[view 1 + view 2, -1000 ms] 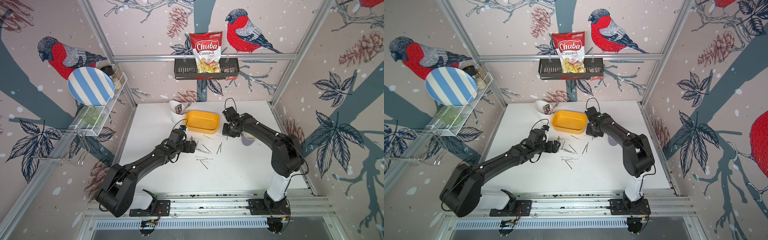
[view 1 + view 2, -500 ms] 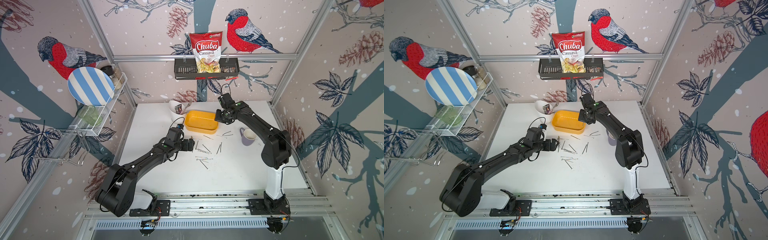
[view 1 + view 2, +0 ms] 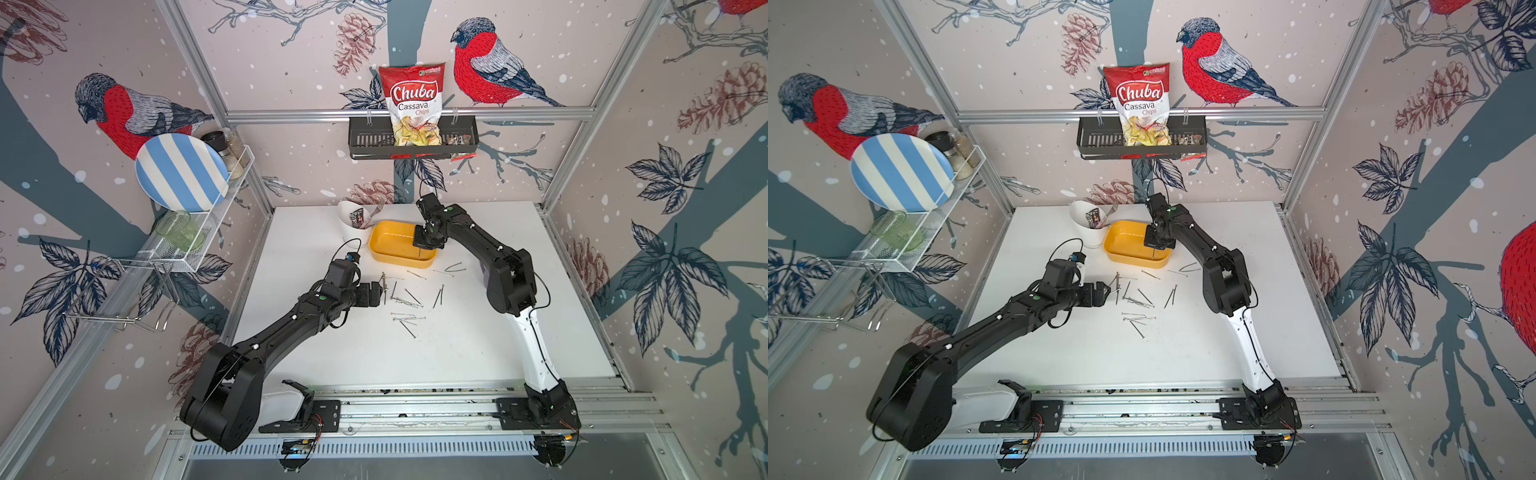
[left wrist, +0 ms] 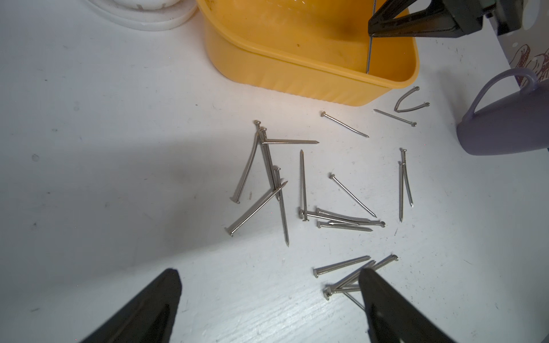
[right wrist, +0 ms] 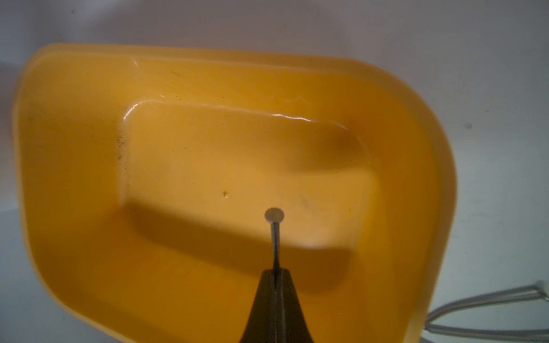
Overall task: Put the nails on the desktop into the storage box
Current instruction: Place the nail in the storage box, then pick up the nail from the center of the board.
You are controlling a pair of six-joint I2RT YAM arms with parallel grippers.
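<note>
The yellow storage box (image 3: 392, 243) (image 3: 1127, 245) stands at the back of the white desktop (image 3: 457, 345). My right gripper (image 3: 422, 245) (image 5: 275, 271) hangs over the box's right half, shut on one nail (image 5: 275, 237) (image 4: 369, 53) that points straight down into it. The box's floor (image 5: 208, 148) shows nothing else inside. Several nails (image 3: 405, 299) (image 4: 303, 184) lie scattered on the desktop in front of the box. My left gripper (image 3: 380, 291) (image 4: 269, 271) hovers open at the left edge of that scatter, with nothing between its fingers.
A purple mug (image 4: 505, 124) stands right of the box, behind my right arm in the top views. A white cutlery cup (image 3: 353, 222) stands left of the box. A black wall basket (image 3: 411, 137) holds a chips bag. A wire rack with a striped plate (image 3: 180, 172) hangs on the left wall.
My right gripper has carried its nail leftward from beside the mug to above the storage box. The left arm has hardly moved and stays open.
</note>
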